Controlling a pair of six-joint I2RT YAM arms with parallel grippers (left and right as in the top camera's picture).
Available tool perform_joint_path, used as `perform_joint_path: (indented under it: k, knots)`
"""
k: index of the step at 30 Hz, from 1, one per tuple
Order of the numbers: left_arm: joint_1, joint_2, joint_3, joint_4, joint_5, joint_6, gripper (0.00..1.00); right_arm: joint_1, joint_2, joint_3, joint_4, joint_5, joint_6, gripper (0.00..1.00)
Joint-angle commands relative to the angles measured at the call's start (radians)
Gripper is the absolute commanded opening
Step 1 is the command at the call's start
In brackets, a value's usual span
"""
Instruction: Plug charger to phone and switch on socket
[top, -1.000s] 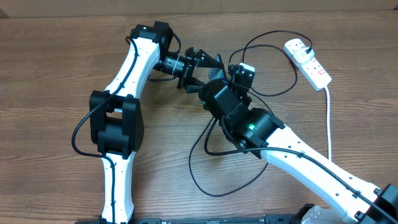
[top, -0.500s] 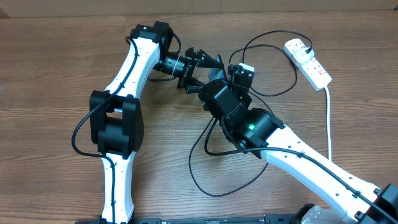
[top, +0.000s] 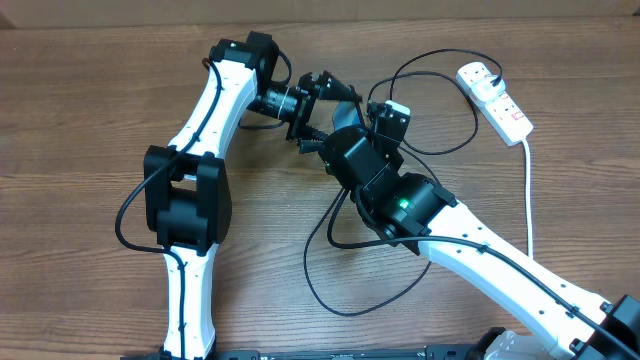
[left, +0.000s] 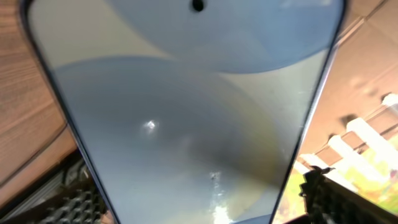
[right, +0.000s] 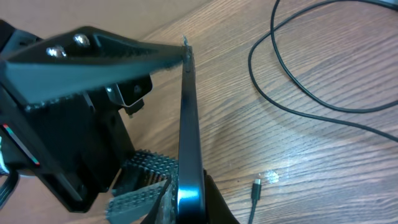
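The phone fills the left wrist view with its pale blue-grey screen. In the right wrist view it stands edge-on. My right gripper is shut on its near end. My left gripper has a finger on each side of the phone but is open and does not grip it. Both grippers meet above the table's middle, and the right gripper sits just above the left. The charger cable loops over the table. Its connector tip lies loose on the wood. The white socket lies at the far right with the white plug in it.
The socket's thick white lead runs down the right side. Black cable loops lie under and in front of the right arm. The left arm's base stands at the left.
My left gripper has opened wider. The right arm, cable and socket have not moved.
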Motion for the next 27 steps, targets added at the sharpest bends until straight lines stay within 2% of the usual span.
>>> perform_joint_path:
  k: [1, 6, 14, 16, 19, 22, 25, 27]
  knots:
    - [-0.005, 0.005, 0.023, 0.011, 0.007, 0.008, 1.0, -0.016, -0.022, 0.022, 0.016, 0.07, 0.105, 0.04]
    - [0.002, 0.005, 0.023, 0.034, 0.004, 0.008, 1.0, -0.077, -0.042, 0.022, 0.006, 0.07, 0.245, 0.04]
    - [0.009, 0.005, 0.023, 0.112, 0.003, -0.033, 0.98, -0.128, -0.05, 0.022, 0.007, -0.062, 0.745, 0.04]
    - [0.009, 0.005, 0.023, 0.116, 0.003, -0.045, 0.98, -0.129, -0.05, 0.022, 0.014, -0.101, 0.833, 0.04]
    - [0.009, 0.005, 0.023, 0.116, -0.023, -0.108, 0.9, -0.129, -0.05, 0.022, 0.036, -0.154, 0.954, 0.04]
    - [0.009, 0.005, 0.023, 0.116, -0.032, -0.21, 0.86, -0.129, -0.05, 0.022, 0.036, -0.169, 1.053, 0.04]
    - [0.009, 0.005, 0.023, 0.116, -0.032, -0.296, 0.79, -0.129, -0.05, 0.022, 0.039, -0.169, 1.102, 0.04]
    - [0.009, 0.005, 0.023, 0.116, -0.035, -0.318, 0.78, -0.129, -0.05, 0.022, 0.043, -0.169, 1.109, 0.04]
